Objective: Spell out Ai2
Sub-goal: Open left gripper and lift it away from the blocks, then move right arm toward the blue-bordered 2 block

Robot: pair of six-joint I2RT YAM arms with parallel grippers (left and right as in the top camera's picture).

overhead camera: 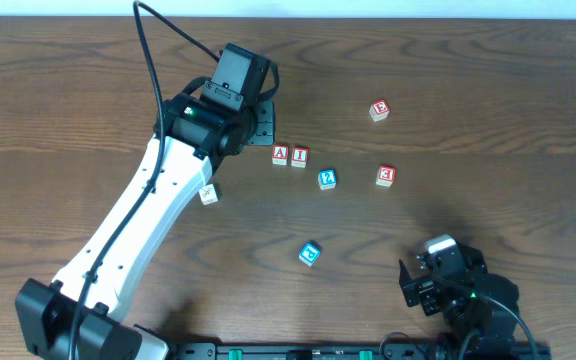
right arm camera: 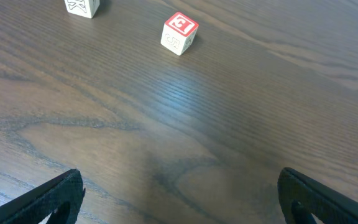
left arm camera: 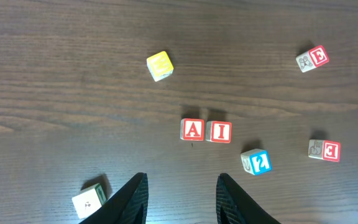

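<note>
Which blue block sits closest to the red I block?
The blue 2 block, just beside the I block; the other blue block lies alone, much farther off.

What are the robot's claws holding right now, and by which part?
Nothing. The left gripper and right gripper are both open and empty.

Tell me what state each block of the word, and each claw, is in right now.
A block, face up, starting the row.
I block, face up, just right of A block, with a small gap.
2 block, face up, skewed, apart from I block.
left gripper, open, empty.
right gripper, open, empty.
</note>
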